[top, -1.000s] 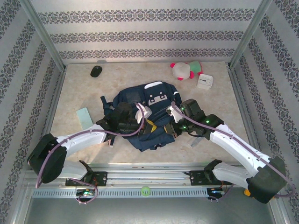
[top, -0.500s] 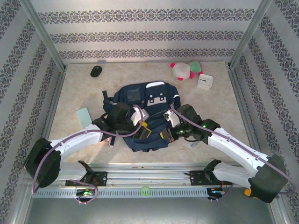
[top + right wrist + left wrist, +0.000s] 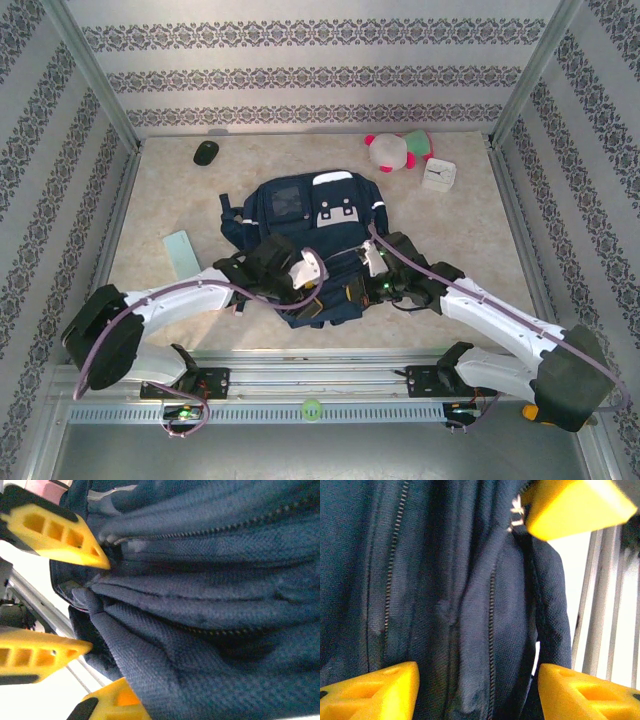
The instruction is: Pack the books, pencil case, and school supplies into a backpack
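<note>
Got the left gripper (image 3: pixel 477 695) spread wide, two yellow fingers (image 3: pixel 350 705) parked at the bottom corners of the left wrist view, navy backpack (image 3: pixel 445 580) fabric and zip lines between them, pinching nothing. Got the right gripper (image 3: pixel 99 606) closed down on a fold at the backpack's edge, fingertips (image 3: pixel 92 555) nipping the cloth. Can also spot one yellow finger of the right gripper poking into the top right of the left wrist view, right next to a small white bit (image 3: pixel 516 505) on a zip.

Counting from the top camera:
- One backpack, lying flat mid-table with the grey-white front patch facing up and a dark strap sticking out on its left.
- One pale teal square (image 3: pixel 180 250), flat on the table (image 3: pixel 480 230) left of the backpack and apart from it.
- One black computer mouse (image 3: pixel 205 152), near the back wall on the left.
- One pink-and-white plush toy (image 3: pixel 395 150), at the back right.
- One white square clock (image 3: pixel 438 175), just beside the toy.
- Two arms, two grippers.

Pose-wise: left arm (image 3: pixel 170 300) reaching low from its base toward the right, wrist bent over the near-left part of the backpack. Right arm (image 3: pixel 500 310) pretty much mirrored, stretching from its base toward the left, wrist over the near-right part. Both grippers close together at the backpack's near edge.
</note>
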Action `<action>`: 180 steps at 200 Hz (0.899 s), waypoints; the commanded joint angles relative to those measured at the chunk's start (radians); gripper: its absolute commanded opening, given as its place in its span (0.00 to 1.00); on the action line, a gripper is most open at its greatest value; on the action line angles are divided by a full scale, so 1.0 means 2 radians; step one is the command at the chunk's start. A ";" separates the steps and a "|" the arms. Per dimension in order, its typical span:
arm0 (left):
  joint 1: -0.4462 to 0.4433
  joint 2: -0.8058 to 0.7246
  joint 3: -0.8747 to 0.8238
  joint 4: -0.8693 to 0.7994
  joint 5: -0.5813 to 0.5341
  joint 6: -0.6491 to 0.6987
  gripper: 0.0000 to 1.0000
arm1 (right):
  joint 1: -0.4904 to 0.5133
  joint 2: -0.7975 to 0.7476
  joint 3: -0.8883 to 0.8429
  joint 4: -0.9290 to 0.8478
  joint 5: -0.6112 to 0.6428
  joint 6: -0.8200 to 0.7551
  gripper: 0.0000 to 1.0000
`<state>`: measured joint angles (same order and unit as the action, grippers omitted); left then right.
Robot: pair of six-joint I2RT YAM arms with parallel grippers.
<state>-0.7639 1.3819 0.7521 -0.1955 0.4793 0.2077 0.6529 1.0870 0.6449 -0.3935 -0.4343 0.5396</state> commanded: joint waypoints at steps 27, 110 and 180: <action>-0.012 0.030 0.007 0.008 -0.079 0.011 0.13 | 0.003 -0.024 -0.003 0.038 -0.007 0.028 0.03; -0.012 0.000 -0.026 0.082 -0.067 -0.091 0.03 | 0.058 -0.003 0.024 -0.058 0.169 0.053 0.19; -0.012 -0.002 -0.021 0.070 -0.064 -0.085 0.00 | 0.072 -0.033 -0.006 -0.022 0.127 0.096 0.39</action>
<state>-0.7856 1.4052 0.7124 -0.0929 0.3649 0.0662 0.8024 1.0588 0.6601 -0.4515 -0.1661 0.6777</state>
